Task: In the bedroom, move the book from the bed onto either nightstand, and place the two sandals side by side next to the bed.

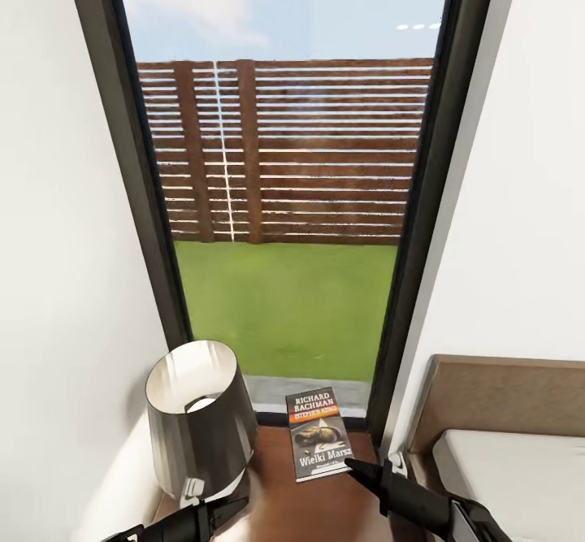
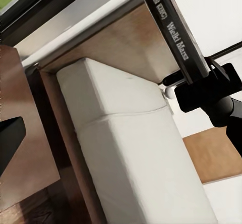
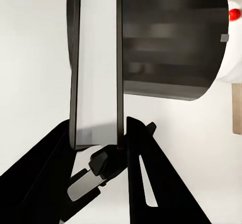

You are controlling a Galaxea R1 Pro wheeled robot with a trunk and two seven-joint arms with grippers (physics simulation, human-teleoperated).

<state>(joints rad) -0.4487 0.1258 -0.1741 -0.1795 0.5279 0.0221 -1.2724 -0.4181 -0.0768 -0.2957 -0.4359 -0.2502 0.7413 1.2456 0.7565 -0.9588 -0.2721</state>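
Black and low in the head view, the right gripper (image 1: 351, 465) reaches up from the bottom right corner with its tips at the near edge of the book (image 1: 318, 434). Seen from the right wrist, the two dark fingers (image 3: 143, 178) press on either side of the book's pale page edge (image 3: 97, 68) — clenched on it, the book standing edge-on between them. At the bottom left of the head view the left gripper (image 1: 218, 509) pokes in beside the lamp base; whether it is released or clenched cannot be told, as only one dark finger (image 2: 10, 138) shows at the left edge of its own wrist view.

Under both lies the glossy reddish-brown top of the nightstand (image 1: 280, 509). The book sits over it, lower centre, cover up, with "RICHARD BACHMAN" legible. Just left of the book stands a lamp (image 1: 199, 420) with a dark grey shade, close enough to crowd that side of the nightstand.

At the lower right are the bed (image 1: 520, 477) with its pale mattress and the brown headboard (image 1: 504, 400). Farther off, a tall dark-framed window (image 1: 284, 201) fills the centre — grass and a slatted wooden fence (image 1: 284, 176) beyond, white walls on both sides.
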